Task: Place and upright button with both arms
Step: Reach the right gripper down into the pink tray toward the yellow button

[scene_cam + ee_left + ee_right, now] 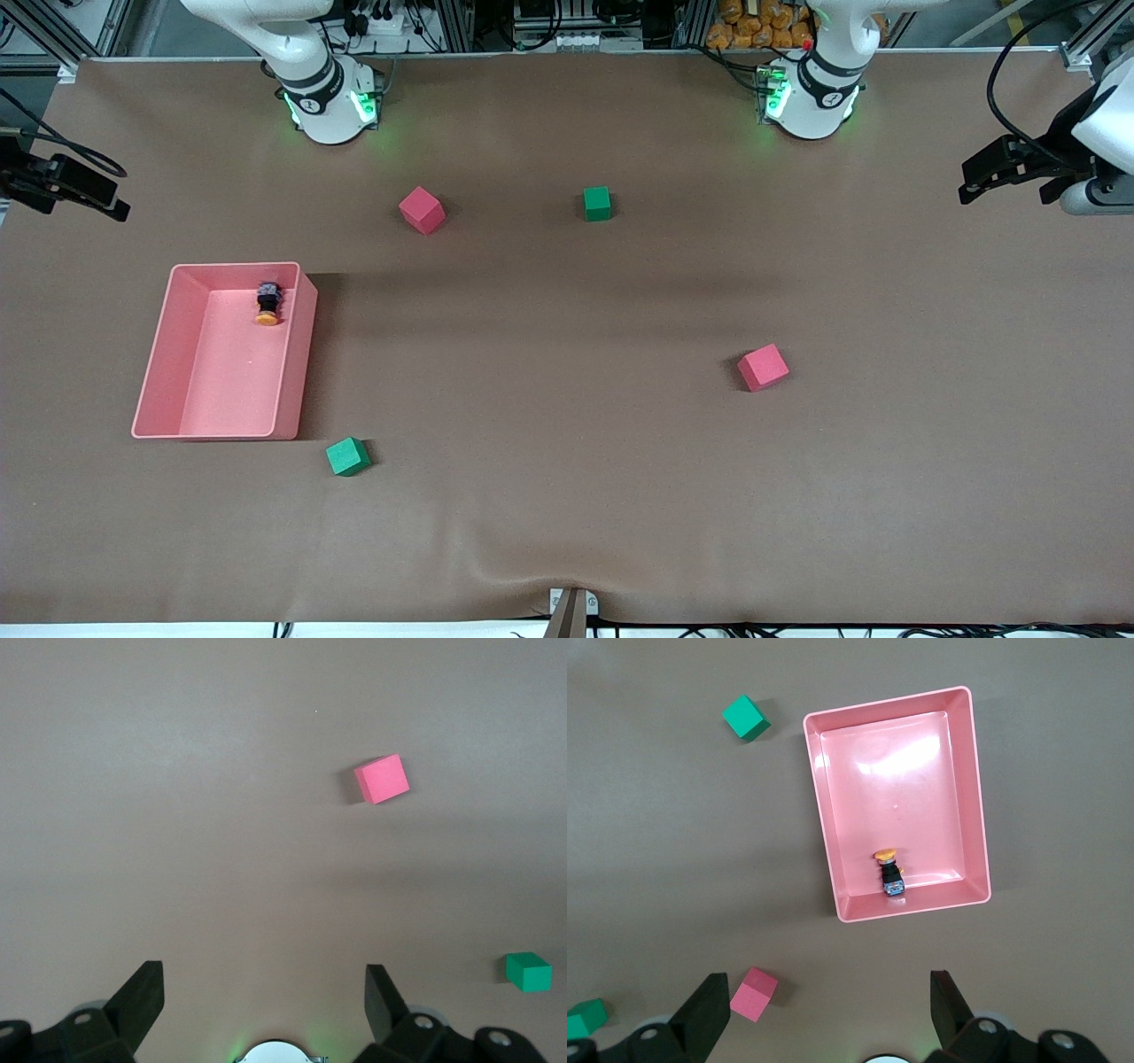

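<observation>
The button (267, 306) lies on its side inside a pink tray (301, 354) toward the right arm's end of the table. It rests by the tray's wall farthest from the front camera, orange cap pointing toward that camera. In the right wrist view the button (890, 870) and tray (819, 815) lie far below my right gripper (827, 983). That gripper is open, empty, high over the table between the tray and the right arm's base. My left gripper (263, 979) is open and empty, high over bare table by its own base. Both grippers show in the front view.
Two red cubes (422, 210) (763, 367) and two green cubes (597, 203) (347, 456) lie scattered on the brown table. The left wrist view shows one red cube (382, 779) and one green cube (529, 972). My black grippers hang high over both table ends.
</observation>
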Available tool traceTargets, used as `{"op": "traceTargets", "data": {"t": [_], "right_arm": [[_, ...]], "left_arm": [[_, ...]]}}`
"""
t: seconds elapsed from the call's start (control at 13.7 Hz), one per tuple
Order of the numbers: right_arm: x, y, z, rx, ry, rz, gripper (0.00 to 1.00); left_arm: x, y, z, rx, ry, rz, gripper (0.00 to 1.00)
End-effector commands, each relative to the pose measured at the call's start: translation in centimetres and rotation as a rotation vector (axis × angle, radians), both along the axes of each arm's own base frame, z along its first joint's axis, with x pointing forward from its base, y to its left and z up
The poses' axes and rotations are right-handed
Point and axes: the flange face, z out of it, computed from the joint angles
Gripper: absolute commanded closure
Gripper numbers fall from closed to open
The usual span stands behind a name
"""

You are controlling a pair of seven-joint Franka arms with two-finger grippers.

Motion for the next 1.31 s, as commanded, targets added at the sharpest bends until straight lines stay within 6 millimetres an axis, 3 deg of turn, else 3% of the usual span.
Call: {"op": "traceTargets", "data": {"t": [0.0,0.29,0.51,0.88,1.24], "right_arm": [[-0.8,0.3,0.3,0.0,0.003,-0.002,0.0],[-0.8,-0.1,-0.1,-0.022,0.005,0.056,0.0],[-0.8,0.0,-2.6,-0.021,0.055,0.064,0.0],[-0.5,-0.1,-11.8,-0.028,0.121,0.067,0.0],[-2.2,-0.3,-24.4,-0.029,0.128,0.1,0.0]], "left_arm": [[0.3,0.5,0.7,0.023,-0.007,-0.016,0.0],[1.2,2.4,1.1,0.02,-0.015,0.017,0.0],[1.2,2.7,0.6,0.018,0.001,0.014,0.0],[1.5,2.4,0.2,0.015,0.009,0.012,0.0],[1.9,2.3,-0.3,0.008,0.016,0.02,0.0]]}}
